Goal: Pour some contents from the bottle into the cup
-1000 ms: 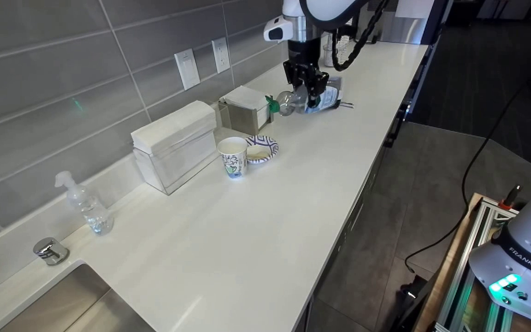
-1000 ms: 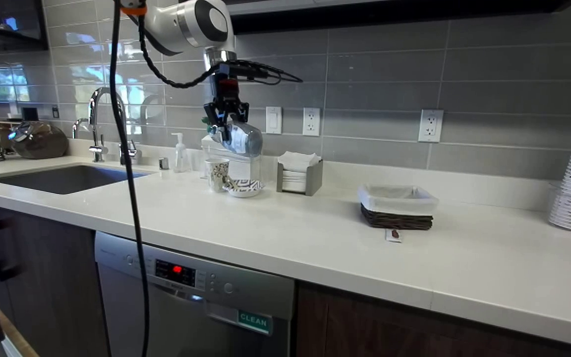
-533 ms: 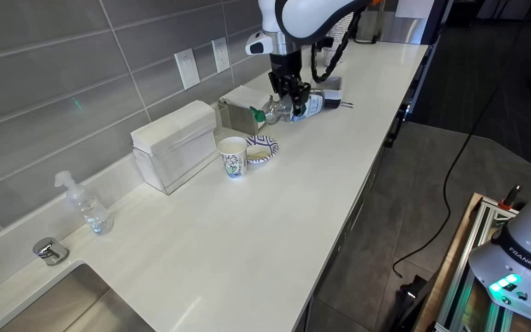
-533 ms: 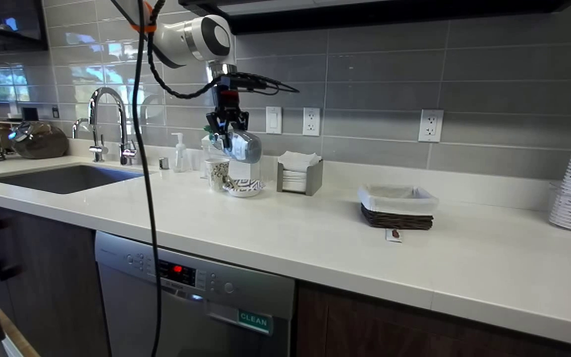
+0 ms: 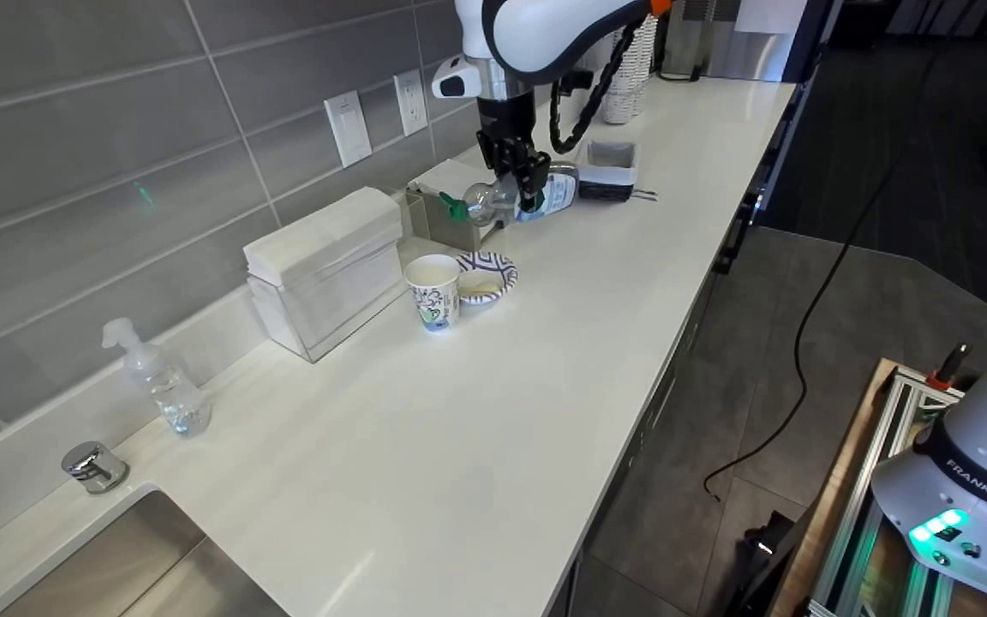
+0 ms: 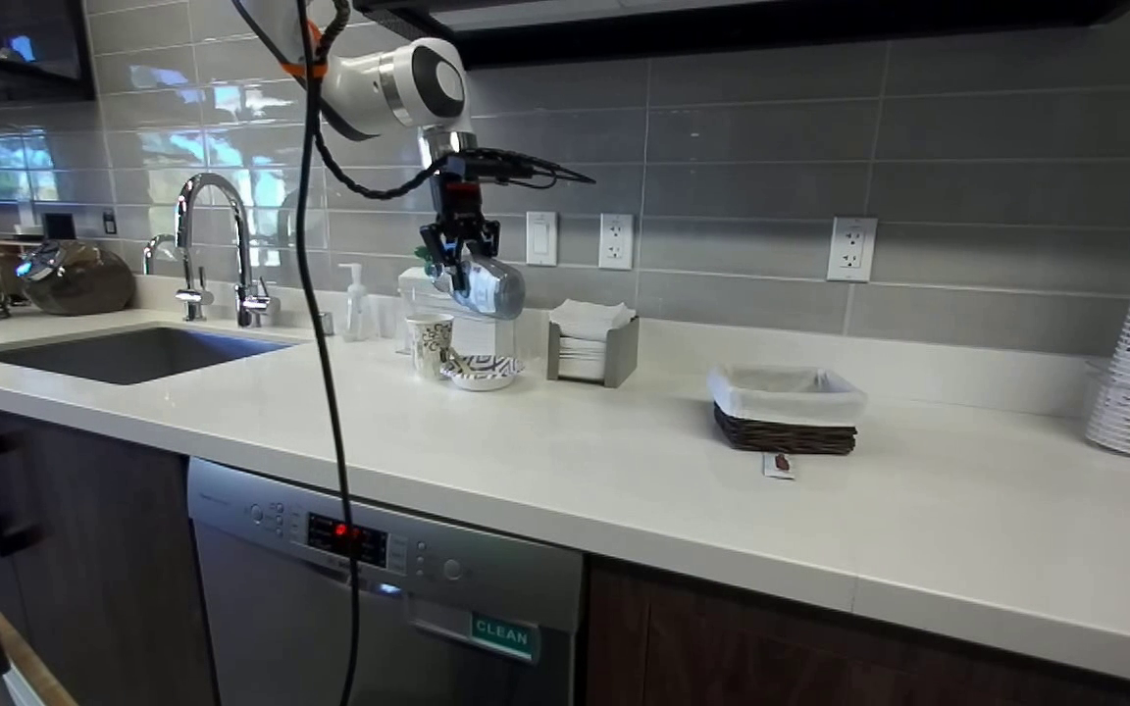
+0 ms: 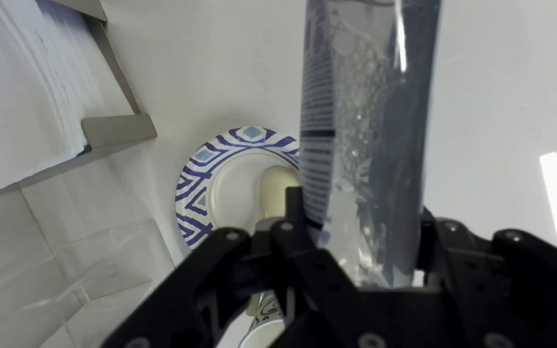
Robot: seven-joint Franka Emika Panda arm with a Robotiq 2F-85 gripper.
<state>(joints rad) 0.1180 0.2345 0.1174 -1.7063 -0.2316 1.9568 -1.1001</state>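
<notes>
The bottle (image 5: 559, 193) is clear plastic with a green cap (image 5: 454, 206) and a blue label. My gripper (image 5: 517, 190) is shut around its body and holds it roughly horizontal above the counter, cap toward the cup's side. In an exterior view the bottle's base (image 6: 496, 288) faces the camera, in front of my gripper (image 6: 469, 270). In the wrist view the bottle (image 7: 365, 145) stands between both fingers (image 7: 358, 227). The white patterned cup (image 5: 435, 296) stands upright on the counter, lower than the bottle and apart from it. It also shows in an exterior view (image 6: 431, 345) and partly in the wrist view (image 7: 265, 333).
A patterned paper bowl (image 5: 506, 267) with a spoon-like item touches or nearly touches the cup. A tall napkin box (image 5: 331, 266) and a smaller napkin holder (image 5: 442, 224) stand along the wall. A pump bottle (image 5: 168, 394) is near the sink (image 6: 133, 355). A basket (image 6: 786, 431) stands farther along.
The gripper and held bottle have moved left, toward the cup's side, in an exterior view, and slightly lower. The bottle stays roughly horizontal. Cup and bowl have not moved.
</notes>
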